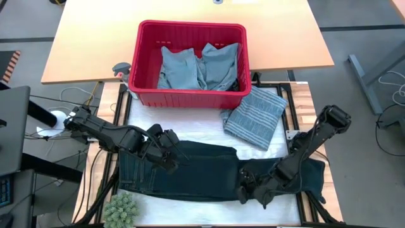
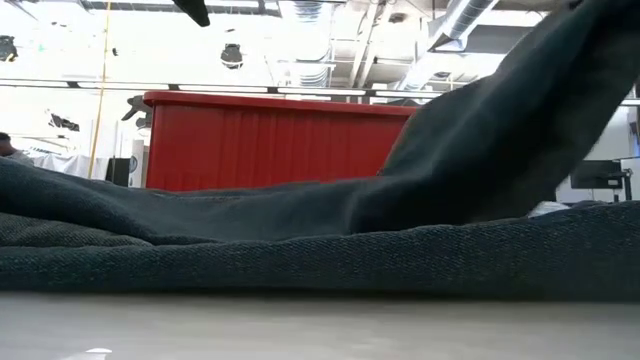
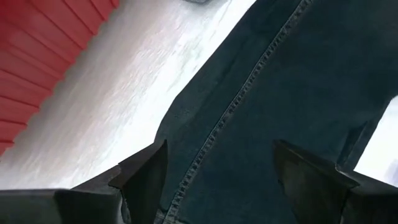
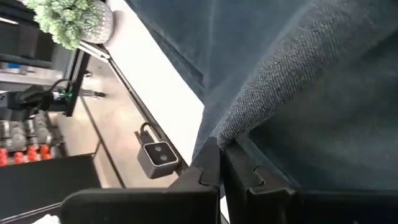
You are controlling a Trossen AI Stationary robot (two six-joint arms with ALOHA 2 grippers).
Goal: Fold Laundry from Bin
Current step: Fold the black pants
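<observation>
Presently a pair of dark denim jeans (image 1: 209,171) lies spread lengthwise across the white-covered work surface (image 1: 190,126), in front of the red bin (image 1: 190,95). The right gripper (image 4: 221,165) is clenched on a fold of the denim near the front edge of the jeans; in the low view the cloth rises steeply toward the upper right. The left gripper (image 3: 217,171) is released, jaws wide apart, poised over a stitched seam at the left part of the jeans.

Inside the bin sit two crumpled light blue garments (image 1: 199,66). A folded grey-blue striped garment (image 1: 256,117) rests on the white surface just beside the bin's front right corner.

The bin stands at the near edge of a pale wooden table (image 1: 88,44). A small green potted plant (image 1: 120,209) occupies the front left corner of the work surface. Behind the table, the low view shows a bright room with ceiling ducts (image 2: 470,20) and lights.
</observation>
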